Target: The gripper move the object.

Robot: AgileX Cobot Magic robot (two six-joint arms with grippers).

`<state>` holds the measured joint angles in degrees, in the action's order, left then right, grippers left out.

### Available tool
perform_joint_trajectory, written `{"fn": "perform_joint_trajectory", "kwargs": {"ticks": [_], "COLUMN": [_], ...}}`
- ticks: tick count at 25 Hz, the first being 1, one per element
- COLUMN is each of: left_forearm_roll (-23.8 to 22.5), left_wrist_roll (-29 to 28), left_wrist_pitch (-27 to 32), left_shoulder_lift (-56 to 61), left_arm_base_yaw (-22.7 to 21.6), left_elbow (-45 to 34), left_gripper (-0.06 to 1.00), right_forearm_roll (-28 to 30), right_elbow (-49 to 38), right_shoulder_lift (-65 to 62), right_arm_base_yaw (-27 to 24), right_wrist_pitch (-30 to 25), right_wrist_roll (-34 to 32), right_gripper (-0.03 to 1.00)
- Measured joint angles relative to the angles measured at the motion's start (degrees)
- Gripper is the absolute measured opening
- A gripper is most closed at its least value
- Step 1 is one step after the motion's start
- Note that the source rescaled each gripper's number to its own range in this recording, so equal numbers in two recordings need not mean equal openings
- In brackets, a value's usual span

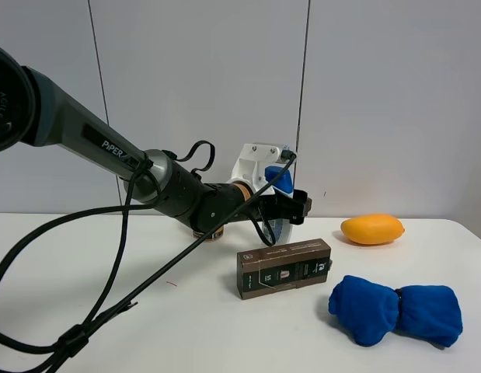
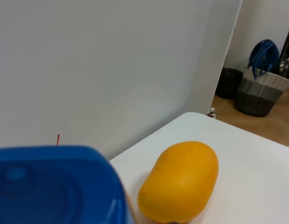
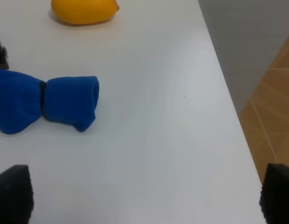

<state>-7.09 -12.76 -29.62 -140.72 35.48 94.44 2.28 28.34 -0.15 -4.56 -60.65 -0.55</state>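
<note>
Shampoo bottle [image 1: 280, 180] upright, long axis vertical, blue cap up | my left claw [image 1: 293, 205] at its waist, grip unclear | right claw [image 3: 144, 196] spread wide, empty

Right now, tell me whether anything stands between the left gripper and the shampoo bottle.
Nothing visible does. The left gripper is right at the shampoo bottle, its blue cap close in the left wrist view. The brown box and mango lie apart from it.
</note>
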Motion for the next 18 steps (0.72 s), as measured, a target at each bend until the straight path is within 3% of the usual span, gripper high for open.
{"fn": "perform_joint_trajectory", "kwargs": {"ticks": [4,18], "left_forearm_roll": [0.0,-2.4], "left_wrist_roll": [0.0,1.6], "left_wrist_pitch": [1.4,15.5], "left_shoulder_lift": [1.2,19.7], "left_arm_base_yaw": [0.0,0.4], "left_elbow": [0.0,-0.1], "left_gripper": [0.99,0.99], "right_forearm_roll": [0.0,0.0], "right_elbow": [0.0,0.0], "right_shoulder_lift": [0.0,0.0], "right_arm_base_yaw": [0.0,0.0], "right_wrist_pitch": [0.0,0.0], "right_wrist_roll": [0.0,0.0], "right_gripper": [1.00,1.00]}}
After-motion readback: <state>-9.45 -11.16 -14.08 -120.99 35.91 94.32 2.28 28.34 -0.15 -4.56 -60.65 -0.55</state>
